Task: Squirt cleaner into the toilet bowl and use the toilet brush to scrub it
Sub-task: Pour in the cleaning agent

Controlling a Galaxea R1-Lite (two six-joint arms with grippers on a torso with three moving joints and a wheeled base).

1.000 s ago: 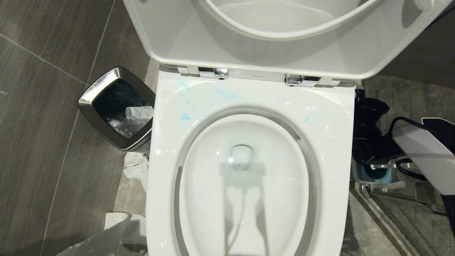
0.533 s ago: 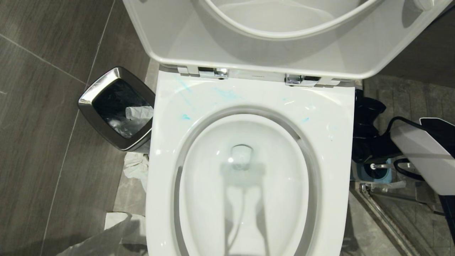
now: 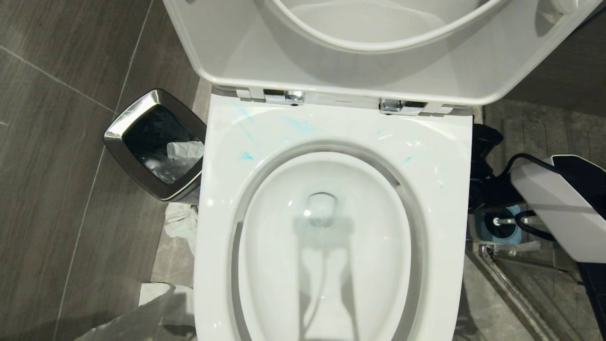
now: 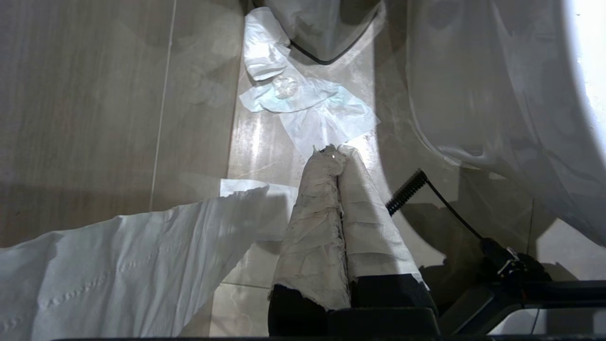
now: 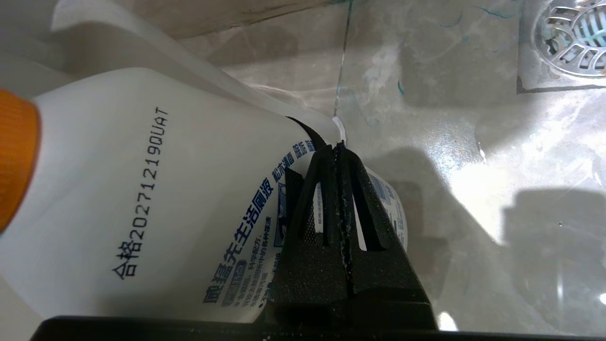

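The right gripper (image 5: 342, 156), jaws pressed together and empty, hangs low at the head view's right edge. Just below-left of it the toilet brush (image 3: 503, 221) stands in its blue holder (image 3: 511, 232), handle apparently upright, beside the toilet bowl (image 3: 331, 128), its rim smeared with cleaner (image 3: 303, 125).

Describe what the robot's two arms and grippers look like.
The right arm has a white shell with black trim and a black cable looping beside it. The right gripper has black, grainy, slotted fingers. The left gripper has black-based fingers wrapped in white paper, with a coiled black cable nearby.
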